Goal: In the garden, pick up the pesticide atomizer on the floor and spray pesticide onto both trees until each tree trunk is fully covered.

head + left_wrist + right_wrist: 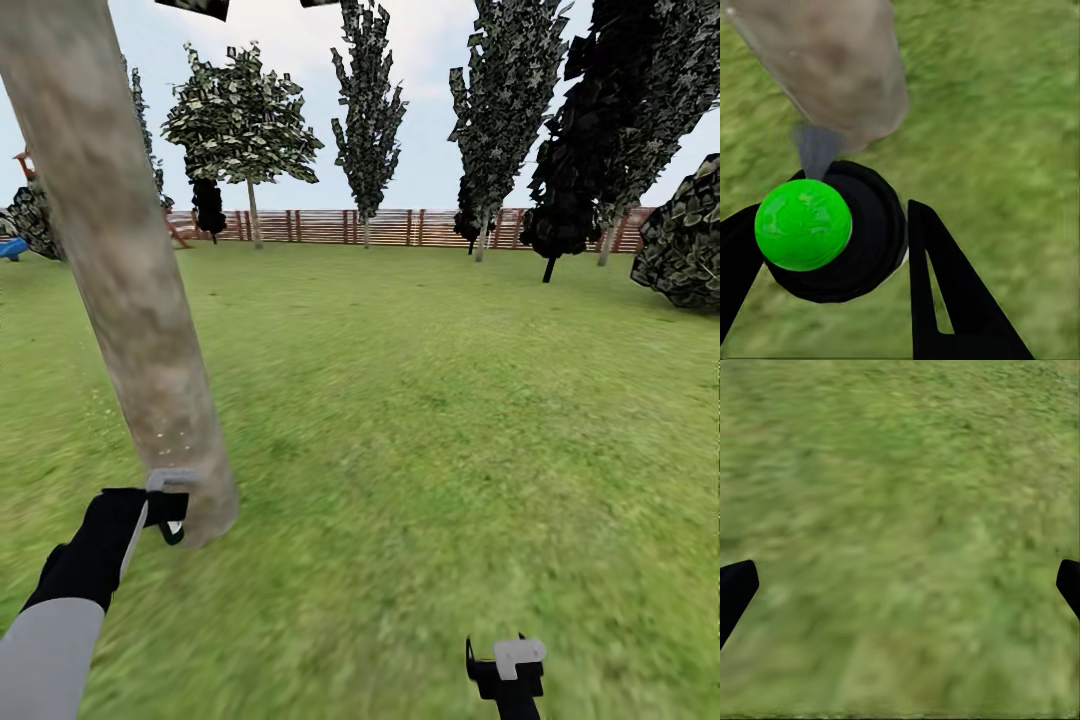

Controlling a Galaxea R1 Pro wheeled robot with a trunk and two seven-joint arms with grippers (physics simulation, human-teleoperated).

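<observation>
Left end effector, atomizer facing trunk

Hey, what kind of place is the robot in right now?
Most likely a fenced garden, outdoors: a wide grass lawn, a wooden slat fence at the far edge, and trees, including a thick bare trunk close by.

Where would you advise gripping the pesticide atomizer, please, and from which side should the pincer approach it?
Grip the pesticide atomizer by its round black body, below the green knob, with one finger on each opposite flank. Come from the side away from the tree trunk, so the grey front part points at the bark. The left pincer appears to hold it this way.
</observation>
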